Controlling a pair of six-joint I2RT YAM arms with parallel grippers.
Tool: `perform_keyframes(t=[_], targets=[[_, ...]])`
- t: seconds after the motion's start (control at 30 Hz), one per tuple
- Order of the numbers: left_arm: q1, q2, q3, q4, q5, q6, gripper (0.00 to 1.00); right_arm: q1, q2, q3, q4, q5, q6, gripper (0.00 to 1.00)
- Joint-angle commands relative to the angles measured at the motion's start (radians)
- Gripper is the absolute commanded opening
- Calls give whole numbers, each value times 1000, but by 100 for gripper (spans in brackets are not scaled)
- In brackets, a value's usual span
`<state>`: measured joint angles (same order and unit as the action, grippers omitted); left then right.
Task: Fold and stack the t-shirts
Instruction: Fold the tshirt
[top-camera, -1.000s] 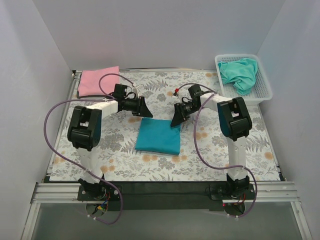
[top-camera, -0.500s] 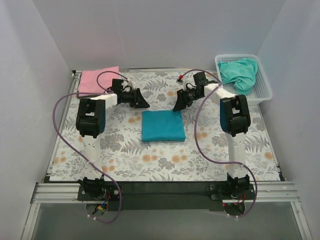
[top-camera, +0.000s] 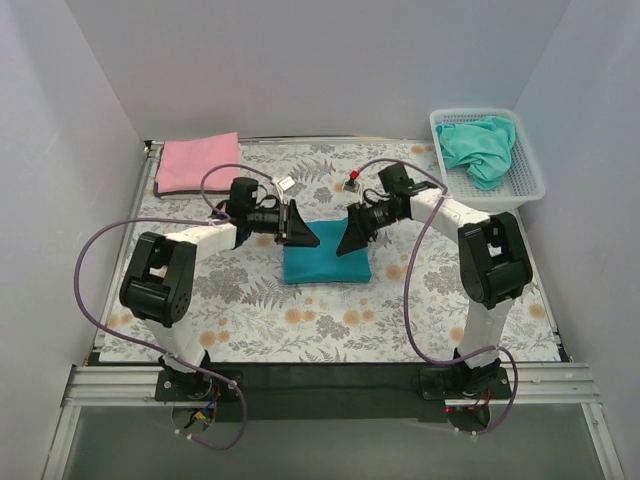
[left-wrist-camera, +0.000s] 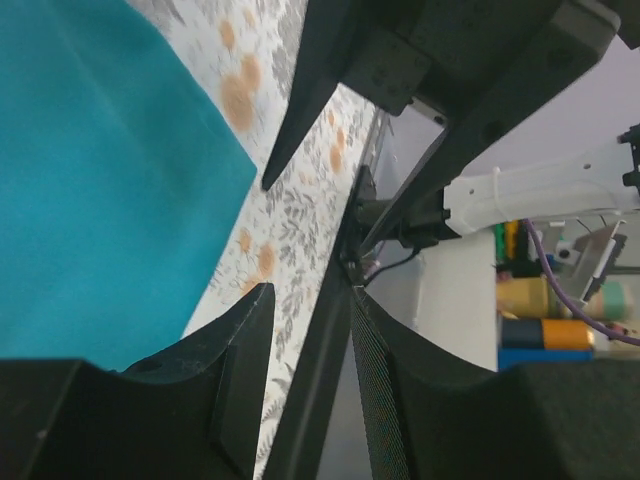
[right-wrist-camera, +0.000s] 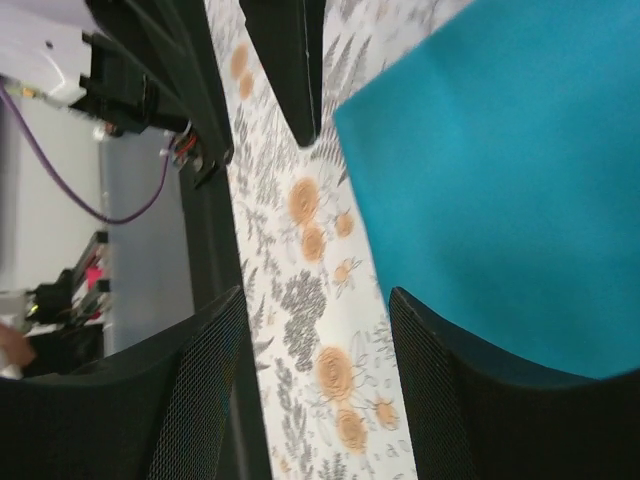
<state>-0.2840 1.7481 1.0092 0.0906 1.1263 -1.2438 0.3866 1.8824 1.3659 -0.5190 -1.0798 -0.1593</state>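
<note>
Top external: folded teal-blue cloth t-shirt and folded pink cloth t-shirt lying unstacked, crumpled aqua-green cloth t-shirt waiting, left pincer and right pincer hovering released.

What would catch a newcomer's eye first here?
A folded teal shirt lies in the middle, with the left hand and right hand open at its far corners. A pink shirt sits folded at the far left corner; an aqua shirt lies crumpled in the basket, far right.

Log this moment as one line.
left pincer: open, far left corner of folded teal shirt | right pincer: open, far right corner | pink shirt: folded, far left | aqua shirt: crumpled in basket
</note>
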Motion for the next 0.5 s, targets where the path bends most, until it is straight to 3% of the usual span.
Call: perform_keyframes(t=[0.0, 0.23, 0.47], targets=[[-44, 28, -57, 129, -13, -129, 35, 37, 23, -80, 52, -25, 61, 56], [-57, 232, -86, 71, -59, -171, 34, 29, 159, -175, 120, 137, 60, 53], [93, 329, -52, -83, -115, -36, 34, -58, 195, -200, 116, 247, 23, 52]])
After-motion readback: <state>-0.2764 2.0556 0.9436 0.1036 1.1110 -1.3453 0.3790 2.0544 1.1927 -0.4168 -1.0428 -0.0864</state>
